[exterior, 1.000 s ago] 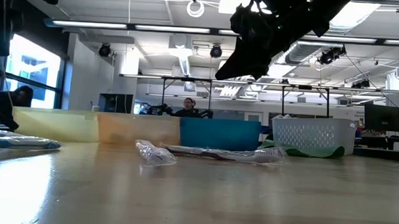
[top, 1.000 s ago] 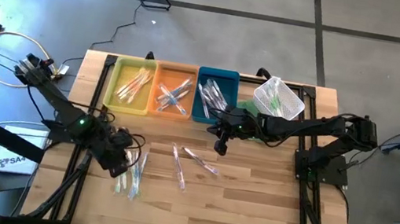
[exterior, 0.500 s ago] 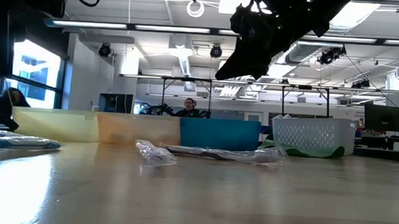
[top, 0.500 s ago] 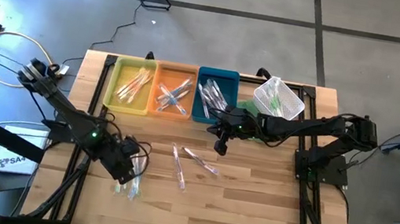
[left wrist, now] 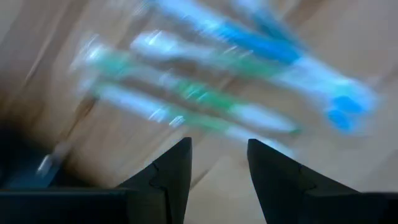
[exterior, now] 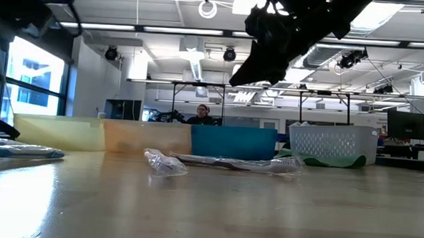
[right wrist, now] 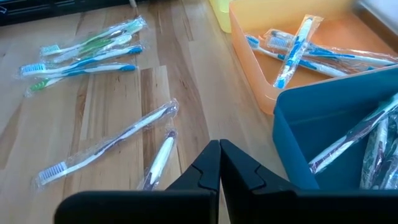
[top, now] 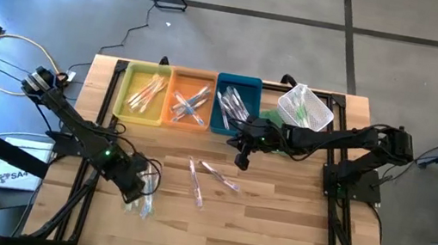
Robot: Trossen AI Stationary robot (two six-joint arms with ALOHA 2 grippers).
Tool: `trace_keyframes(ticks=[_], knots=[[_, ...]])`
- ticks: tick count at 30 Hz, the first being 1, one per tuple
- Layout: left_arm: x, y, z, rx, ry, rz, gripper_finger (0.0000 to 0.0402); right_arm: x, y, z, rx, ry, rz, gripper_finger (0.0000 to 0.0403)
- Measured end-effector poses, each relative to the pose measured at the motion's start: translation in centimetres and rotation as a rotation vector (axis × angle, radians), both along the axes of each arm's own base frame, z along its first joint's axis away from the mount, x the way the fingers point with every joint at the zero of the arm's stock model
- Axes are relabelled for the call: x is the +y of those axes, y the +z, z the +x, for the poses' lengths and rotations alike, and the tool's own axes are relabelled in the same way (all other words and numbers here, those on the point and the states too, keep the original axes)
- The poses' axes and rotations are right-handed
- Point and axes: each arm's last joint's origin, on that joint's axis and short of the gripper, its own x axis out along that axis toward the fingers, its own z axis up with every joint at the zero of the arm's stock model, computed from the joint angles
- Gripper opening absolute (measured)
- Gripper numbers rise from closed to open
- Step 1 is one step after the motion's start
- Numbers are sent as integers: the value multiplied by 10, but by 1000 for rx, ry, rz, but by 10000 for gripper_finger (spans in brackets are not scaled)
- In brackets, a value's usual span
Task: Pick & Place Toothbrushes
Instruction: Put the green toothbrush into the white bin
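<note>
Shifted since a second ago: left arm only, lower and nearer the front-left corner of the light wooden slatted table (top: 272,235), now directly over the loose cluster of clear-wrapped green and blue toothbrushes (top: 141,202). Half a second ago already close; now a touch further along the same path. Judged an approach to a pick, not yet a grasp.

Unchanged across the earlier frames:
- Right arm, parked above mid-table by the blue tray, no movement.
- Yellow rectangular plastic tray (top: 143,92), orange rectangular plastic tray (top: 189,101) and blue rectangular plastic tray (top: 235,103), side by side along the back edge, each holding wrapped toothbrushes.
- White mesh basket (top: 305,108) at the back right, something green inside.
- Two pale-handled wrapped toothbrushes (top: 209,178) lying near mid-table, well apart from the front-left cluster.

Hands:
- Left hand (left wrist: 217,146): fingers spread with a clear gap, nothing between them; wrapped green and blue brushes lying on the wood just beyond the tips. Wrist picture smeared, so likely moving.
- Right hand (right wrist: 219,149): fingers pressed together, holding nothing, hanging over the table near the blue tray's corner.

Meaning for the task: several brushes sorted into trays, at least two groups left on the table; next likely a closing on one brush from the front-left cluster. Risk judged: overlapping slippery wrappers, so two coming up together.
</note>
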Motion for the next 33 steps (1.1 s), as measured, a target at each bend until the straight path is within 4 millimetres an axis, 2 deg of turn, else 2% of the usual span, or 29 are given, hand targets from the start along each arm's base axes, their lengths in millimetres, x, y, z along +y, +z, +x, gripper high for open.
trace_keyframes(ticks=[3,8,17,26,33], knots=[[-1,-1,-9,79,59,16,152,0,-1,-1,11,0,1,2],[-7,-1,-17,91,44,25,152,0,-3,-1,25,0,2,2],[-11,-2,-18,101,26,0,153,0,-15,5,55,0,5,2],[-12,-33,-18,56,36,-80,153,1,-16,8,37,10,8,2],[-14,-42,-16,22,63,-135,153,12,-14,10,4,123,-4,2]])
